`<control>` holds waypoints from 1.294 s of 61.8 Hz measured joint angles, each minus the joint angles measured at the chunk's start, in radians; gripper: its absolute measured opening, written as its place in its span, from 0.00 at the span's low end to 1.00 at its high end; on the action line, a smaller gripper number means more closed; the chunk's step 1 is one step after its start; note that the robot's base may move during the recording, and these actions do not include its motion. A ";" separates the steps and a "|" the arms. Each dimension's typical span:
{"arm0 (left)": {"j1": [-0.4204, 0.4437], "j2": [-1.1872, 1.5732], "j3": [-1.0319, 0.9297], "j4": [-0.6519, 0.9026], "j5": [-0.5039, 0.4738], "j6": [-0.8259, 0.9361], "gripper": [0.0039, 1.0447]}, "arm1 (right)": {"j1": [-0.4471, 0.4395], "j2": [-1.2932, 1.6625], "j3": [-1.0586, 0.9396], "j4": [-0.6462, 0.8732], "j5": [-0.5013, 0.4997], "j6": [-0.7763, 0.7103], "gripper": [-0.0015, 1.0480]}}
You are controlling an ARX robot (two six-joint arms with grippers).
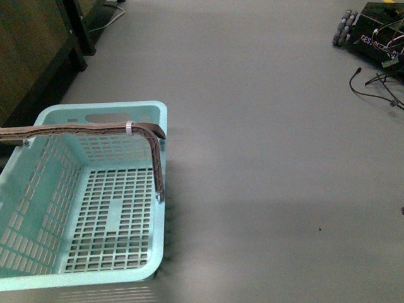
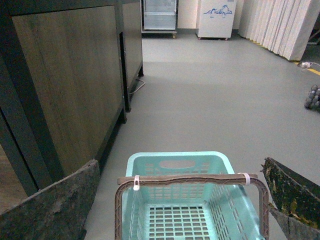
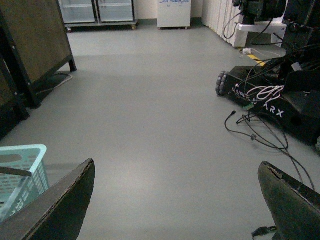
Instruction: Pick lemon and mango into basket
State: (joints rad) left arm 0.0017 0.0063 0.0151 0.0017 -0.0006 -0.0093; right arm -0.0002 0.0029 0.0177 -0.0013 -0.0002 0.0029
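Wooden cabinet far left, teal basket on the grey floor just beside it, handle raised, black wheeled base and loose cables far right; left gripper and right gripper both spread wide, gripping nothing.

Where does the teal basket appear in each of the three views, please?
Front view: the basket fills the picture's lower left corner.
Left wrist view: centred at the picture's lower edge, handle raised.
Right wrist view: only a corner shows, at the picture's lower left edge.
Shared landmark: the dark wooden cabinet, seen in all three.
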 joint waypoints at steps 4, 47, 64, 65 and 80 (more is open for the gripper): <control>0.000 0.000 0.000 0.000 0.000 0.000 0.94 | 0.000 0.000 0.000 0.000 0.000 0.000 0.92; 0.000 0.000 0.000 0.000 0.000 0.000 0.94 | 0.000 0.000 0.000 0.000 0.000 0.000 0.92; 0.047 0.436 0.159 -0.135 0.189 -0.560 0.94 | 0.000 0.000 0.000 0.000 0.000 0.000 0.92; 0.048 0.473 0.168 -0.105 0.195 -0.598 0.94 | 0.000 0.000 0.000 0.000 0.000 0.000 0.92; 0.031 1.072 0.313 0.312 0.125 -0.912 0.94 | 0.000 0.000 0.000 0.000 0.000 0.000 0.92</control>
State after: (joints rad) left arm 0.0330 1.0786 0.3283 0.3138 0.1242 -0.9218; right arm 0.0002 0.0029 0.0177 -0.0013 -0.0002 0.0029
